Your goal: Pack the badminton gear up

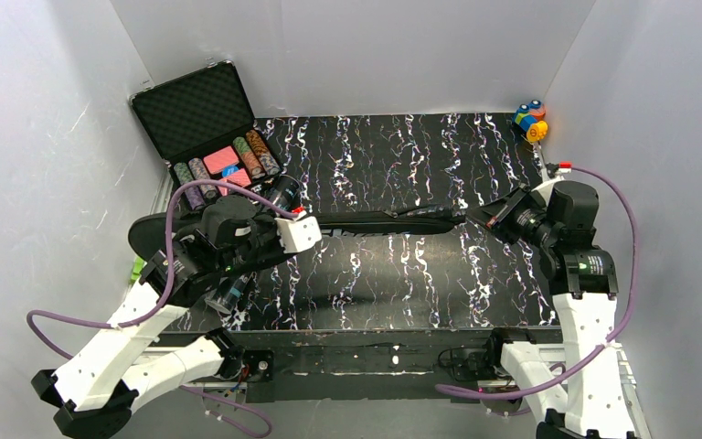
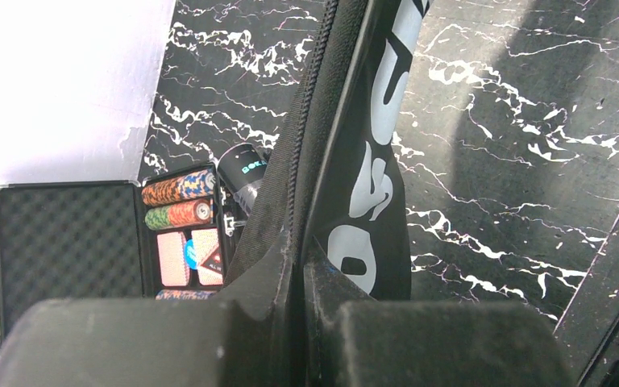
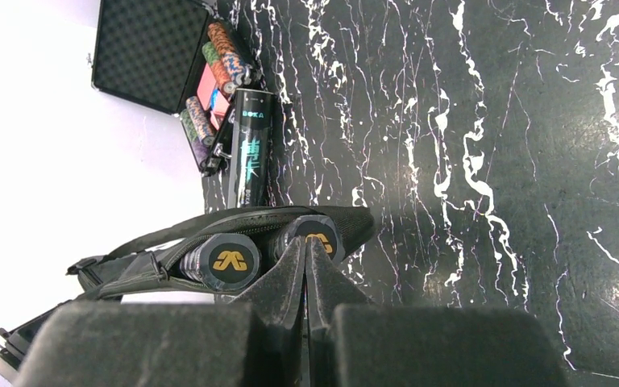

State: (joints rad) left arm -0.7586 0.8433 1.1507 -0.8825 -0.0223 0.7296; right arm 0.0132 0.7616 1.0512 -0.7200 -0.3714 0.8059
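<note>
The black fabric CROSSWAY racket bag [image 1: 366,222] is held on edge across the marbled table [image 1: 402,155], with its wide head to the left. The left gripper [image 2: 298,250] is clamped on its zippered edge. The right gripper [image 3: 305,250] has its jaws together at the open neck, just in front of two round racket butt caps [image 3: 226,260]; I cannot tell whether they pinch any fabric. The glossy cylindrical tube [image 3: 250,149] lies beside the foam-lined poker chip case [image 1: 196,110].

The racket bag [image 1: 375,222] is held on edge across the tabletop [image 1: 402,283] from its left edge to right of centre, with two racket handles [image 3: 230,260] side by side inside its narrow right end. Behind its wide left end lies the shuttlecock tube [image 3: 251,149], just in front of the open poker chip case [image 1: 203,114] at the back left. The toy blocks [image 1: 530,120] sit in the back right corner.
</note>
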